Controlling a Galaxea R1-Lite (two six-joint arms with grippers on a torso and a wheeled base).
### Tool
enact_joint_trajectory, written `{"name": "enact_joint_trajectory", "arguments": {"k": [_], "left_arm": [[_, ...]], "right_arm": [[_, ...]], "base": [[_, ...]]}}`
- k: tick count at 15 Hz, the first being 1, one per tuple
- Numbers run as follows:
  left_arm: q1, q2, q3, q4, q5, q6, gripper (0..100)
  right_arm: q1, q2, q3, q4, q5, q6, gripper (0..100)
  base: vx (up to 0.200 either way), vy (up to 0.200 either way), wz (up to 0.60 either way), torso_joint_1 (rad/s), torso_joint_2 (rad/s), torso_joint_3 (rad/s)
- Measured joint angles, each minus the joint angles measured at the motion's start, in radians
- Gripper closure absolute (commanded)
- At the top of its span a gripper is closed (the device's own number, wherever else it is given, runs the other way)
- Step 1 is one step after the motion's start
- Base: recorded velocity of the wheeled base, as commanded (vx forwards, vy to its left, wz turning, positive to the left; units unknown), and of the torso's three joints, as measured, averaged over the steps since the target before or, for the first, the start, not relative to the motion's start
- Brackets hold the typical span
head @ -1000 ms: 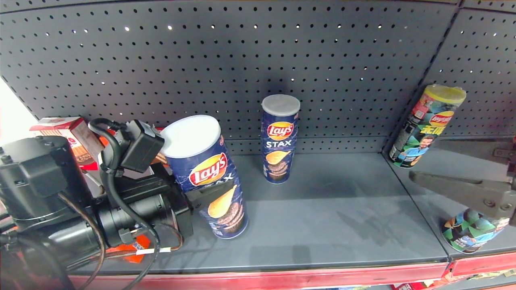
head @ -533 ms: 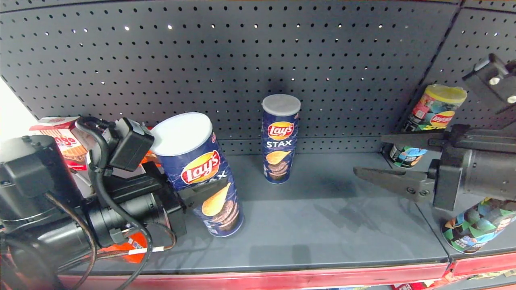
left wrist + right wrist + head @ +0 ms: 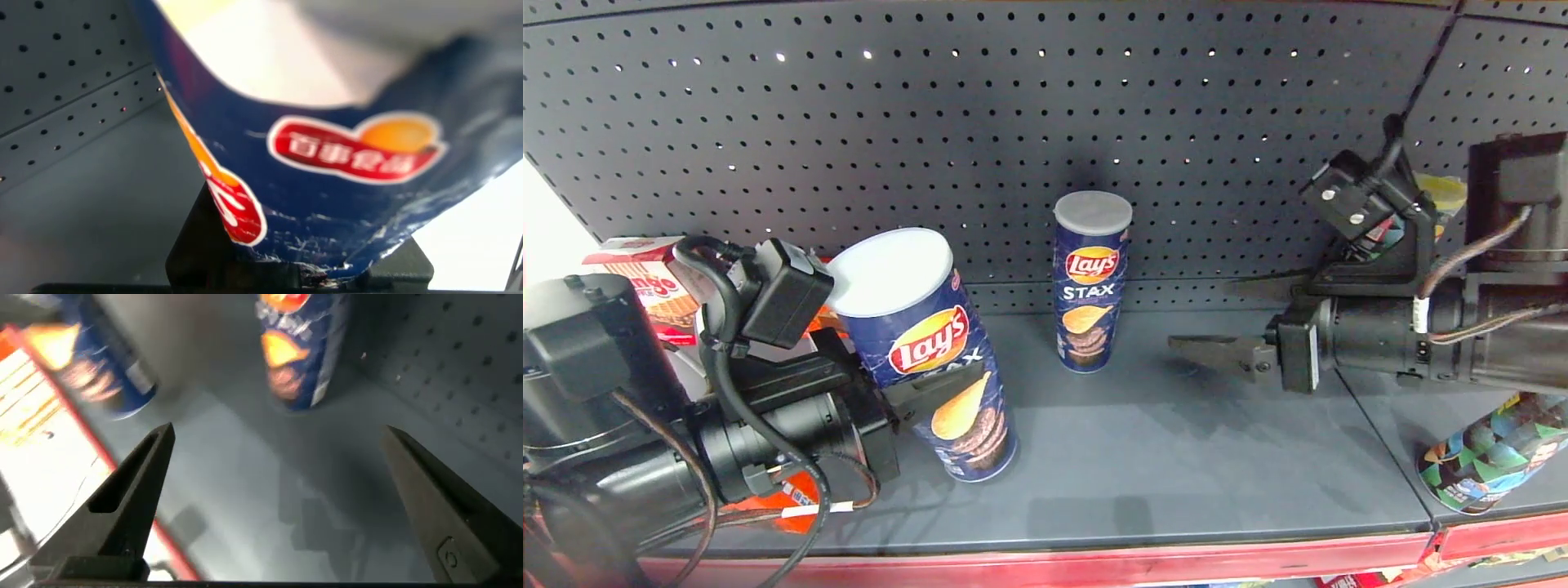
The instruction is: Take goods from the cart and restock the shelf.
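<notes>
My left tool (image 3: 941,385) was clenched on the blue chip can (image 3: 923,327), which leaned toward that tool with its base at the shelf (image 3: 1176,465) near the front lip. Released tilted, I judged it might topple off. My right tool (image 3: 1202,314) hung spread open, right of the standing can (image 3: 1090,286) and apart from it; a sweep could knock that one.

Seen from the middle of the head view, a dark grey pegboard panel (image 3: 1013,122) fills the back toward 12 o'clock. At 9 o'clock a red-and-white snack box (image 3: 645,273) sits near it, with an orange packet (image 3: 796,496) lower at 8. A green patterned can (image 3: 1486,457) sits at 4 o'clock, and a red strip (image 3: 1054,563) runs along 6 o'clock.
</notes>
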Motion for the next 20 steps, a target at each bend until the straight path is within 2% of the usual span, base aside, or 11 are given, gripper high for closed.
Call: {"name": "enact_joint_trajectory", "arguments": {"k": [1,5,9,15,20], "left_arm": [[0.0,0.0,0.0,0.0,0.0,0.0,100],[0.0,0.0,-0.001,-0.001,0.0,0.0,100],[0.0,0.002,-0.008,-0.003,0.0,0.0,100],[0.015,0.001,-0.004,-0.003,-0.001,0.0,100],[0.016,0.004,-0.01,-0.003,-0.001,-0.001,100]], "right_arm": [[-0.023,0.033,-0.017,-0.022,0.026,-0.017,0],[-0.126,0.164,-0.082,-0.114,0.246,-0.168,0],[-0.151,0.275,-0.127,-0.25,0.433,-0.195,0],[-0.143,0.373,-0.18,-0.263,0.458,-0.195,0],[-0.101,0.414,-0.194,-0.263,0.458,-0.194,0]], "base": [[0.0,0.0,0.0,0.0,0.0,0.0],[0.0,0.0,0.0,0.0,0.0,0.0],[0.0,0.0,0.0,0.0,0.0,0.0],[0.0,0.0,0.0,0.0,0.0,0.0],[0.0,0.0,0.0,0.0,0.0,0.0]]}}
